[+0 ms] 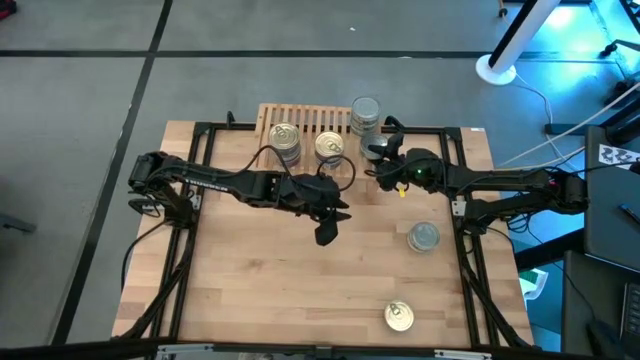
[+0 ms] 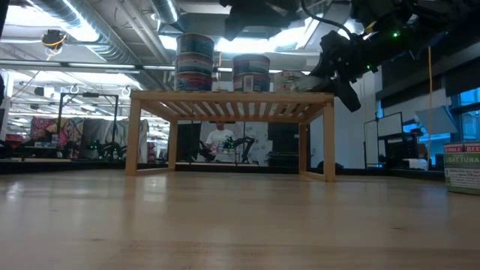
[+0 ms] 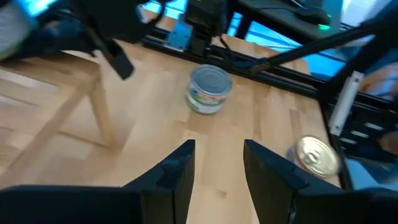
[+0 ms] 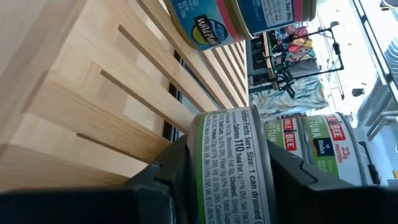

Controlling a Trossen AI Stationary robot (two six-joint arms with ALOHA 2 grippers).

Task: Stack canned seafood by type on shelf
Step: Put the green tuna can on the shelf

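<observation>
The light-wood shelf [image 1: 300, 118] stands at the table's far edge. On its slats stand two stacks of gold-lidded cans [image 1: 285, 140] and a silver-lidded stack [image 1: 366, 112]. My right gripper [image 1: 378, 152] hovers at the shelf's right near corner, shut on a green-banded can [image 4: 233, 165]. My left gripper [image 1: 330, 225] is open above the table's middle and touches nothing. A silver-lidded can [image 1: 424, 237] and a gold-lidded can [image 1: 399, 317] stand loose on the table to the right. My right gripper pinches the green-banded can by its side wall [image 4: 205, 168], one finger [image 4: 165, 180] on each side of the label band. The fingers reach in from the table's right, slanting down over the shelf's slats [image 4: 93, 93]. Whether the can's bottom touches the slats, I cannot tell.
The low view shows the shelf [image 2: 229, 101] with open room under it and my right gripper [image 2: 345, 64] above its right end. The left wrist view looks past the open fingers [image 3: 180, 171] at the loose silver can [image 3: 209, 89] and gold can [image 3: 317, 155]. The near half of the table is bare wood left of the loose cans.
</observation>
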